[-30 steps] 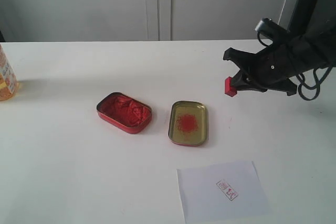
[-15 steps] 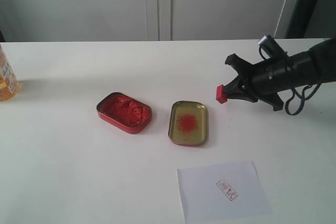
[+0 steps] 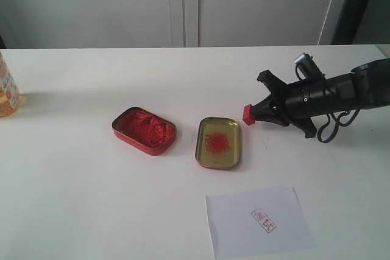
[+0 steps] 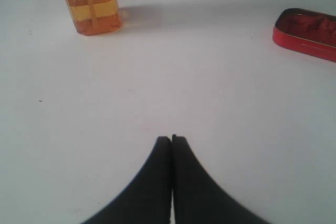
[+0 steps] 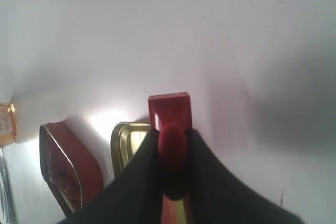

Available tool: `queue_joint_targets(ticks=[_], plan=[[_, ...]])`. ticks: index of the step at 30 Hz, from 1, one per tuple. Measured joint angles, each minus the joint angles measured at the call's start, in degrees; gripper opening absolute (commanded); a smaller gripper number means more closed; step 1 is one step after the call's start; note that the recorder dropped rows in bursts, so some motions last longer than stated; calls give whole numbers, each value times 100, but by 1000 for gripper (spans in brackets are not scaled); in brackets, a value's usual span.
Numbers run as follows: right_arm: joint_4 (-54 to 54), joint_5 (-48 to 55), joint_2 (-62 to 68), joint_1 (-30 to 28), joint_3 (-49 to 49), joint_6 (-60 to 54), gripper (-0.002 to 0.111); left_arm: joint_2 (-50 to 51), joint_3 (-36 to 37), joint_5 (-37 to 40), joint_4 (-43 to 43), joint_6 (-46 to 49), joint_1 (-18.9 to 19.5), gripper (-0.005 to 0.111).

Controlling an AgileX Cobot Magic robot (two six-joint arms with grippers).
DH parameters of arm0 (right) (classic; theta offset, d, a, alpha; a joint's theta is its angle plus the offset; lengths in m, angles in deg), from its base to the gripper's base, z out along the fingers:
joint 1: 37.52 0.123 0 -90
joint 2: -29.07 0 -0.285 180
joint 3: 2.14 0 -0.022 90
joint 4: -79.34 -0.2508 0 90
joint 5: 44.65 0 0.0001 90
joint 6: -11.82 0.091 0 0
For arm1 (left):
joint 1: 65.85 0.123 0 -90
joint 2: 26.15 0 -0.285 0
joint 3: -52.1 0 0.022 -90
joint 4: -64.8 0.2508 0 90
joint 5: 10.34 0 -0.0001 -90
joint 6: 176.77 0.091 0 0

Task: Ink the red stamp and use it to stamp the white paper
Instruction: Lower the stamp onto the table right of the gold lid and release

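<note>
The left gripper (image 4: 171,139) sat pinched together, empty. Just right of the gold lid (image 3: 228,127), the right gripper (image 5: 172,140) clamped the red stamp (image 3: 248,114) by its handle. The stamp looked light, stiff and slick, so the handle seemed the best hold. The white paper (image 3: 234,223) lay well apart.

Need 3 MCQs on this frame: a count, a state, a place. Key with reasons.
1. Red imprints on the white paper? A none; B one; C three.
2. The left gripper is: A shut, nothing held; B half open; C wide open.
3. The red stamp is: A lying on the paper; B held by the left gripper; C held by the right gripper beside the gold-lined tin lid.
Key: B, a single red mark shows on the sheet; A, its jaws meet with nothing between; C, its handle is pinched next to the lid.
</note>
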Motion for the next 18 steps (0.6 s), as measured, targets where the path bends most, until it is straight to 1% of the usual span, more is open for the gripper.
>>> queue_joint_targets(ticks=[14,16,18], plan=[[0,-228,0,0,10,51,0,0,0,0,0,0,0,0],[0,-227,0,0,10,51,2,0,0,0,0,0,0,0],[0,-227,0,0,10,60,6,0,0,0,0,0,0,0]])
